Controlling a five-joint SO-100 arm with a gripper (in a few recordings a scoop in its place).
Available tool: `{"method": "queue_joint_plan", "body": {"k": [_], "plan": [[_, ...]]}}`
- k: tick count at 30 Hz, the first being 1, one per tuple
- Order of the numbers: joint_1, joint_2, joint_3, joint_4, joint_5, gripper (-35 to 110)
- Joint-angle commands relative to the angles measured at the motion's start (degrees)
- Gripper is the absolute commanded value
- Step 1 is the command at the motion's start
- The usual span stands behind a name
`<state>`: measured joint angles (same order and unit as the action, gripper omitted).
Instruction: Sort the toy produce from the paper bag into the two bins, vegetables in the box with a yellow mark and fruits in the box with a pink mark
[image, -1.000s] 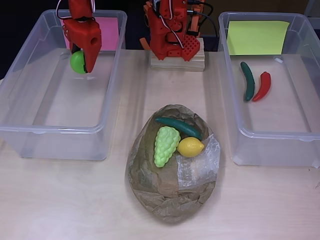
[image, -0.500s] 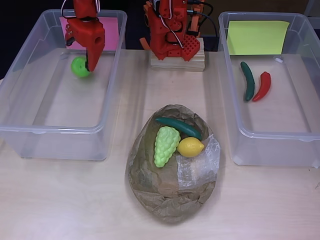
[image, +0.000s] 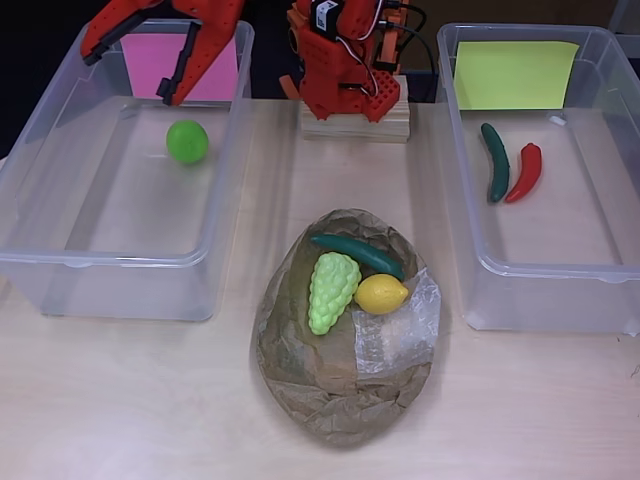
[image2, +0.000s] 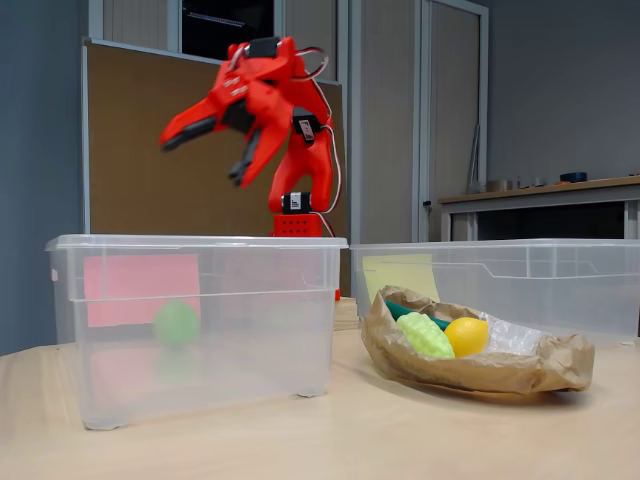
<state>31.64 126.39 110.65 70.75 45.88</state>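
A green ball-shaped toy fruit (image: 187, 141) (image2: 176, 323) lies loose on the floor of the clear box with the pink mark (image: 178, 66) (image2: 140, 289). My red gripper (image: 128, 62) (image2: 205, 150) hangs open high above that box, nothing between its fingers. The crumpled paper bag (image: 330, 390) (image2: 500, 370) at table centre holds a light-green grape bunch (image: 331, 289) (image2: 424, 335), a yellow lemon (image: 381, 294) (image2: 465, 335) and a dark green cucumber (image: 357, 254). The box with the yellow mark (image: 514, 73) holds a green cucumber (image: 495, 161) and a red chili (image: 524, 171).
My arm's red base (image: 345, 55) stands on a wooden block (image: 356, 122) between the two boxes at the back of the table. Bare tabletop (image: 130, 400) lies in front of the boxes and around the bag.
My gripper let go of the green fruit, opened wide and rose up and back. The fruit dropped and now rests on the floor of the pink-marked box.
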Motion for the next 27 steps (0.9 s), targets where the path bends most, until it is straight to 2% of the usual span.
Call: {"method": "queue_joint_plan", "body": {"k": [1,5,11,18,27], "plan": [[-12.9,2.3,-3.5,0.5,3.2,34],[-23.6,-1.1,-3.9,-2.1,9.0,34],[-33.8,-9.9,-1.7,-8.4,18.5,34],[-40.3,-28.8,-0.7,-13.4,40.5,34],[-43.3,-45.8,-7.8,-18.7,50.3,36]]}}
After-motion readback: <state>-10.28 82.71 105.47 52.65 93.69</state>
